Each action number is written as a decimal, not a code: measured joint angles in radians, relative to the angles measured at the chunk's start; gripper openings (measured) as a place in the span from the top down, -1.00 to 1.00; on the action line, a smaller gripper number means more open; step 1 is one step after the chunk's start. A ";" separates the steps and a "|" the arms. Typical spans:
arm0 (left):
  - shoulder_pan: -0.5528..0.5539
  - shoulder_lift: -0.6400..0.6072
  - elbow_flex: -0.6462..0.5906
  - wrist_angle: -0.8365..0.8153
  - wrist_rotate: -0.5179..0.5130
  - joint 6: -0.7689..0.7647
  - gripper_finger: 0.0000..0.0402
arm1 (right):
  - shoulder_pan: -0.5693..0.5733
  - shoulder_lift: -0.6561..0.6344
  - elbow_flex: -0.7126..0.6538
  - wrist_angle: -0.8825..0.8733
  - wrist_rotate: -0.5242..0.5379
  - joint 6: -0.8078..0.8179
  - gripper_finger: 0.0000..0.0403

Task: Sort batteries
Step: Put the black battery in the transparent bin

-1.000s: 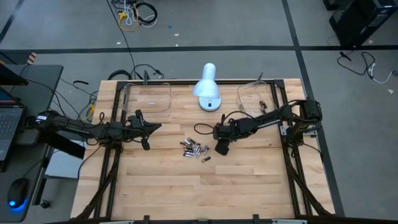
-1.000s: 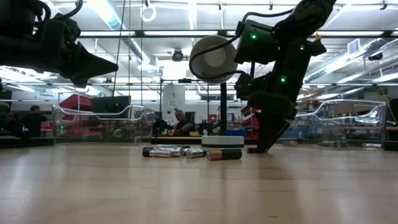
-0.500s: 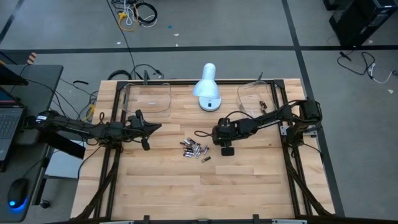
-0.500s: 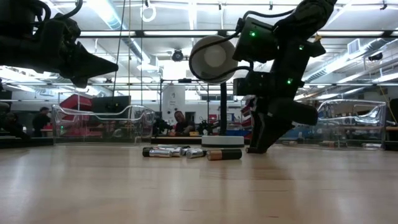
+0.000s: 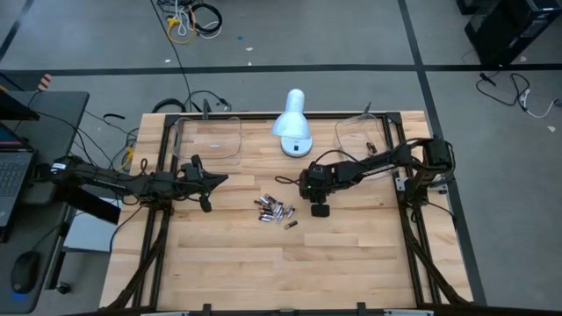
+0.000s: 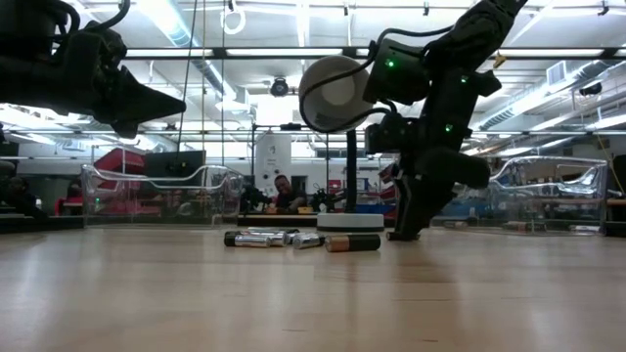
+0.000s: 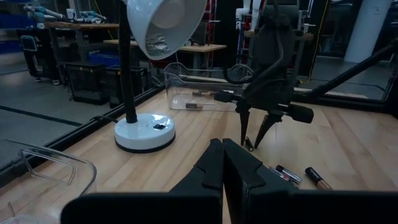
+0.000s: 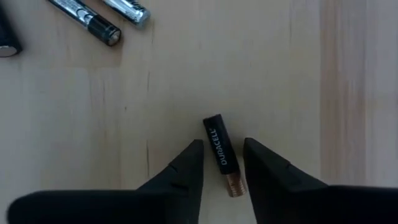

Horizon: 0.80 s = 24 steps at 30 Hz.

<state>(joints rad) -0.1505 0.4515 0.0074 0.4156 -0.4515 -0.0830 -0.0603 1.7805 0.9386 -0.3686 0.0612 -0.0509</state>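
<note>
Batteries (image 5: 275, 211) too small to count, one battery (image 8: 5, 38) edge-cropped

A loose cluster of batteries (image 5: 275, 211) lies flat on the wooden table in front of the white lamp (image 5: 292, 125), some silvery, some dark. One black, copper-ended battery (image 8: 220, 154) lies apart from the cluster, flat on the wood.

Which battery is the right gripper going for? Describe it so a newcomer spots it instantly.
Start at the white desk lamp and drop to the right gripper below its base. Between the fingers, jaws closing but not yet touching, lies the Duracell battery. Black with a copper end, it lies alone, apart from the battery cluster.
</note>
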 joint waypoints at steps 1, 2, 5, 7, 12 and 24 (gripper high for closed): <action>0.000 0.000 0.000 0.000 0.000 0.000 0.99 | -0.002 0.000 0.000 0.001 -0.003 0.000 0.54; 0.000 0.000 0.000 -0.003 0.000 0.000 0.99 | -0.005 0.000 0.000 0.001 -0.004 -0.001 0.58; 0.000 0.000 0.000 -0.012 0.000 0.000 0.99 | -0.008 0.000 0.000 0.001 -0.006 -0.002 0.73; 0.000 0.000 0.000 -0.019 0.000 0.000 0.99 | -0.009 0.000 0.001 -0.001 -0.005 -0.002 0.84; 0.000 0.000 0.000 -0.026 0.000 -0.004 0.99 | -0.010 0.000 0.001 -0.007 -0.017 0.020 0.94; 0.000 0.000 0.000 -0.026 0.001 -0.027 0.99 | -0.010 -0.077 0.022 -0.020 -0.030 0.096 0.97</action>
<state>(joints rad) -0.1505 0.4516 0.0074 0.3895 -0.4507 -0.1098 -0.0706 1.7032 0.9610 -0.3884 0.0311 0.0452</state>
